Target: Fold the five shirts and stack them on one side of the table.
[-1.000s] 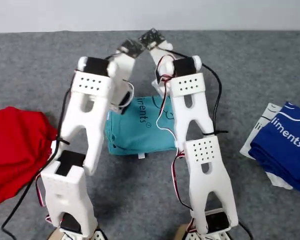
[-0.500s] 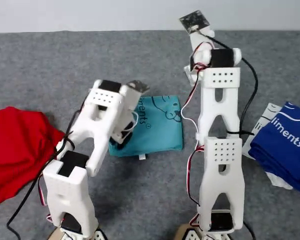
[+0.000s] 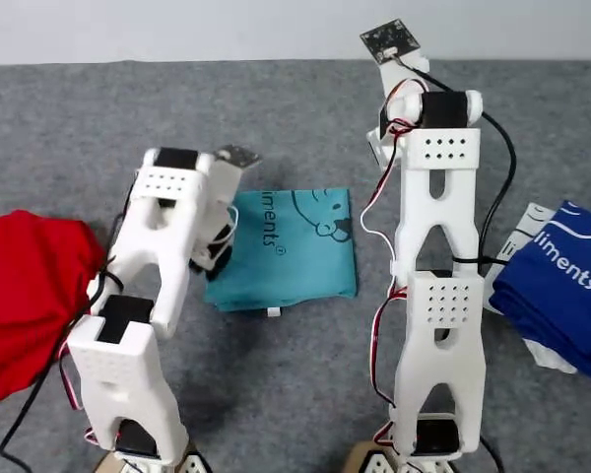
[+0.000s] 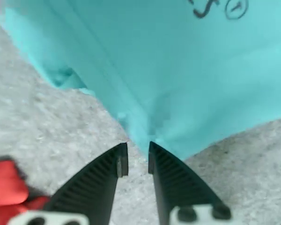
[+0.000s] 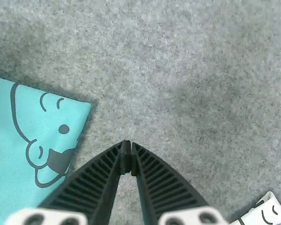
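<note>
1. Left fingers point(image 4: 123, 158) barely parted, empty, at teal shirt point(image 4: 178, 70) edge.
2. Right fingers point(image 5: 126, 154) closed, empty (over bare surface point(image 5: 201, 70)).
3. Folded teal shirt lies mid-surface; blue stack point(image 3: 561, 286) at right.
4. Risk: a one-edge grab could unfold it in transit.

Bright, even light from above covers the table point(image 3: 69, 118). Soft, faint shadows lie along the edges of the teal shirt point(image 3: 295, 256) and beneath the left arm point(image 3: 128, 335) and right arm point(image 3: 438, 296).
</note>
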`<action>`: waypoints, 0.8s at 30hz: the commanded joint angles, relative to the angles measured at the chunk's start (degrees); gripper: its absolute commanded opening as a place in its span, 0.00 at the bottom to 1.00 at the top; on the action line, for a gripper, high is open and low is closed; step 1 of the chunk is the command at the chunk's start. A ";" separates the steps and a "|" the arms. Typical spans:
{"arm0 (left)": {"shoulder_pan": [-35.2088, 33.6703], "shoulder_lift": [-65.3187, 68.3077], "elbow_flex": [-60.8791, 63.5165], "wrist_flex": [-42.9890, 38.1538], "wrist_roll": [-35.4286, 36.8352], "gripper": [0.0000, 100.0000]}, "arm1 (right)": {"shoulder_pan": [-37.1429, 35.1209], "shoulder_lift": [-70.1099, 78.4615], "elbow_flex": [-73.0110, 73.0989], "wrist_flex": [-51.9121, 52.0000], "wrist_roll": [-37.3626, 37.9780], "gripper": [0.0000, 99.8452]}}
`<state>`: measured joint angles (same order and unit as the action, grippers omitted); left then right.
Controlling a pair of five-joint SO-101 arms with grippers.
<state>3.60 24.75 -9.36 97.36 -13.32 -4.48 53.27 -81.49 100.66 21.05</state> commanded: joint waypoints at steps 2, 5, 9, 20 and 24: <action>-1.67 -3.16 -9.27 3.25 0.09 0.09 | -0.48 -6.99 1.32 2.42 -0.70 0.01; -4.75 -7.56 -10.77 3.16 0.18 0.09 | -0.48 -11.65 7.56 2.42 -0.70 0.01; -10.64 -15.65 -10.07 3.08 1.85 0.09 | -1.10 -20.26 21.63 2.42 -3.08 0.01; -32.26 -33.32 -1.27 3.08 1.14 0.09 | -10.33 -33.19 51.16 2.24 -19.34 0.02; -36.57 -36.75 3.12 3.08 -2.46 0.09 | -14.37 -31.87 56.35 0.92 -24.09 0.13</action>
<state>-30.15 -7.96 -7.78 99.03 -13.76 -16.53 23.91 -26.46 100.66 0.40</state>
